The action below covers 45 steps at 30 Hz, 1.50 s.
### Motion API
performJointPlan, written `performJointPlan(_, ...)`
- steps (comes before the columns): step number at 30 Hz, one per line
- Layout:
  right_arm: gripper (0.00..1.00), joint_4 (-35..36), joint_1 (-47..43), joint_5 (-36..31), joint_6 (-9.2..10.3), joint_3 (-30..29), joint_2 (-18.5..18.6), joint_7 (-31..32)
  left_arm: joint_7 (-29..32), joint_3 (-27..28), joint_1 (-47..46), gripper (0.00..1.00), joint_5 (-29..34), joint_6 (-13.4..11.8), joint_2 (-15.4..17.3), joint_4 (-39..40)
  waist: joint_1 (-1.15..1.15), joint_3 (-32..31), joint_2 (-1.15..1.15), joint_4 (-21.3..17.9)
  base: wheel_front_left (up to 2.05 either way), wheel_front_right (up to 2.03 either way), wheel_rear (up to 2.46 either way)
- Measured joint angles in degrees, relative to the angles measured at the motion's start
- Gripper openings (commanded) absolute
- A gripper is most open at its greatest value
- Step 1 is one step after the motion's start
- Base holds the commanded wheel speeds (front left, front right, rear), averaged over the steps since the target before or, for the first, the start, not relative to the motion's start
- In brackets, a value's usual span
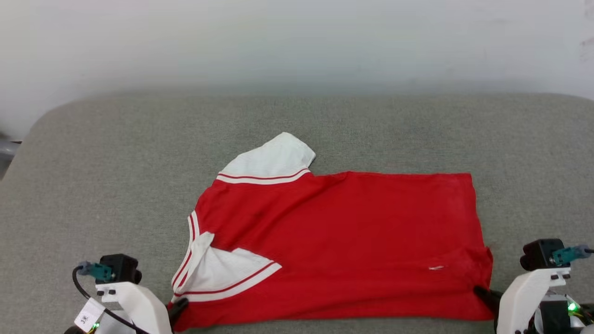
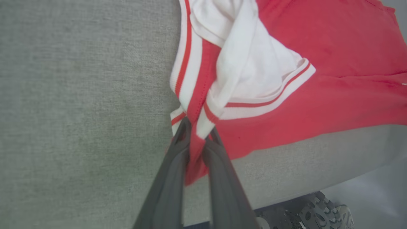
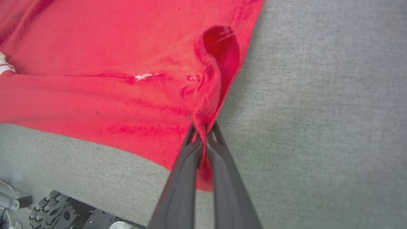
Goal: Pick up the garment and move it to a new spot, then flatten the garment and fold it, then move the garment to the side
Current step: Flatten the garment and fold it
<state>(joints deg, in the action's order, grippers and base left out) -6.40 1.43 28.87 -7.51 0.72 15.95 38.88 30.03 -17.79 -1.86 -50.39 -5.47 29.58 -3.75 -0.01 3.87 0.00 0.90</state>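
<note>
Bare indoor workspace, grey upholstered surface (image 1: 116,153), plain pale wall (image 1: 297,41)

White cable tag (image 1: 86,318) reads "3"; following character unclear.

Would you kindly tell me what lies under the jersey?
Grey fabric surface extends beneath the jersey; anything else under it, including its downward face, is hidden.

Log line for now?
left end effector: shut on shirt, shoulder corner | right end effector: shut on hem corner | shirt: spread on cushion
</note>
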Motion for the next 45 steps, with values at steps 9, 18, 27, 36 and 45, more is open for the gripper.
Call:
performJointPlan(9,1.0,1.0,-2.8,-2.8,0.01,-1.6,-2.4,-5.6,-5.4,-0.1,-0.5,1.0,3.3,-1.8,-1.7,-2.9,0.0,0.8,0.0,-0.2,0.0,0.0,0.0)
performJointPlan(18,1.0,3.4,-1.3,-9.5,0.01,-3.5,-5.0,-27.7,-14.0,2.3,-3.4,1.0,6.4,-4.1,-3.3,-2.7,0.0,0.4,0.0,-1.7,0.0,0.0,0.0)
performJointPlan(27,1.0,9.1,-0.5,-14.0,0.01,-4.8,-7.6,-36.2,-26.2,2.7,-8.9,1.0,13.1,-4.4,-4.8,0.6,0.0,0.7,0.0,-2.5,0.0,0.0,0.0)
performJointPlan(36,1.0,15.7,2.5,-15.4,0.01,-5.1,-10.1,-36.5,-30.0,2.1,-20.2,1.0,15.3,-2.4,-5.9,-1.8,0.01,6.8,0.0,-3.2,0.0,0.0,0.0)
performJointPlan(45,1.0,16.5,6.4,-15.7,0.01,-3.6,-11.6,-36.7,-22.5,1.1,-34.9,1.0,13.5,2.5,-4.2,-11.0,0.02,14.1,0.0,-6.6,0.0,0.0,0.0)
